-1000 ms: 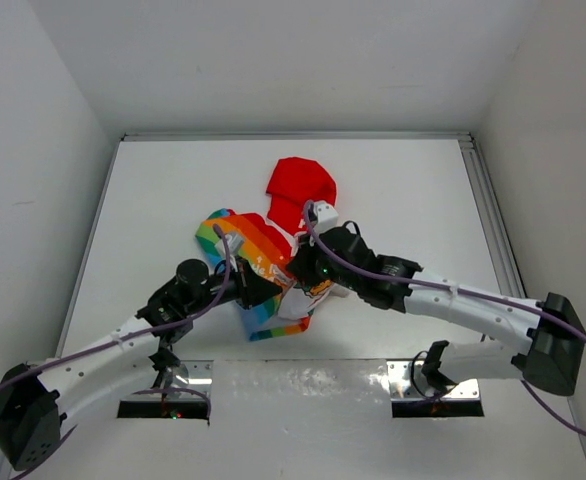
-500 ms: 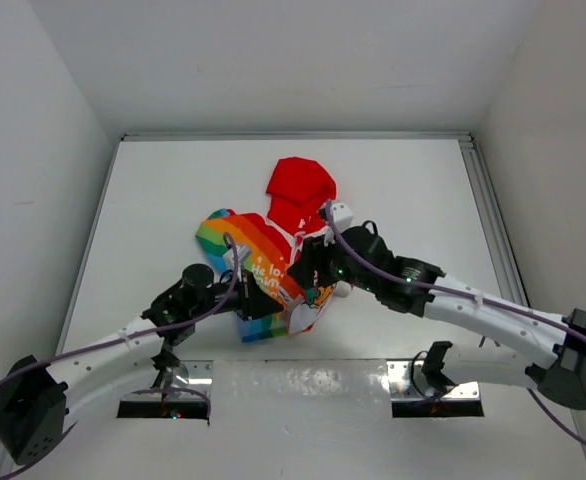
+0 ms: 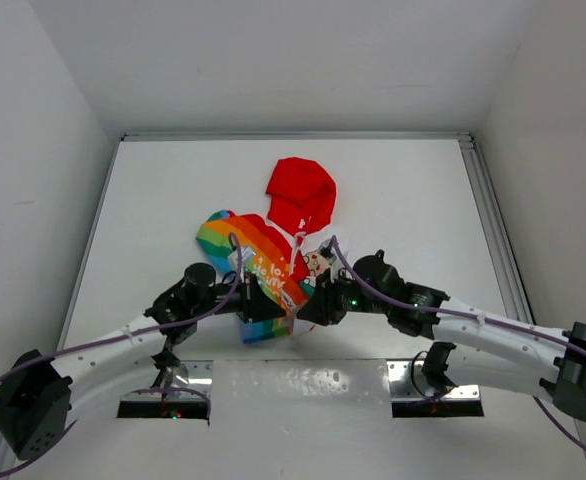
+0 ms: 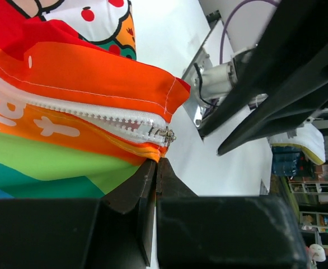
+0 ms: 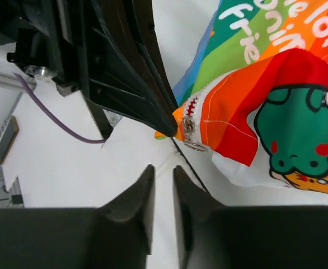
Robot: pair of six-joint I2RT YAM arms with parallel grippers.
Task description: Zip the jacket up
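Observation:
The jacket (image 3: 263, 262) lies mid-table, with its red hood (image 3: 301, 192) toward the far side and its rainbow panel toward the near side. My left gripper (image 3: 276, 308) is shut on the jacket's bottom hem corner (image 4: 147, 150), just below the zipper slider (image 4: 165, 134), where the white zipper teeth end. My right gripper (image 3: 308, 314) hovers just right of that corner. In the right wrist view its fingers (image 5: 144, 185) stand slightly apart and empty, a little short of the slider and its ring pull (image 5: 191, 134). The left gripper's black fingers (image 5: 136, 78) pinch the hem beside it.
Metal mounting plates (image 3: 303, 385) run along the near table edge under the arms. A rail (image 3: 488, 215) borders the table's right side. Purple cables trail along both arms. White walls enclose the table on three sides.
My right gripper has drawn back toward the near edge, off the jacket's middle and down to the bottom hem. The cartoon-print front now shows. My left gripper keeps its hold.

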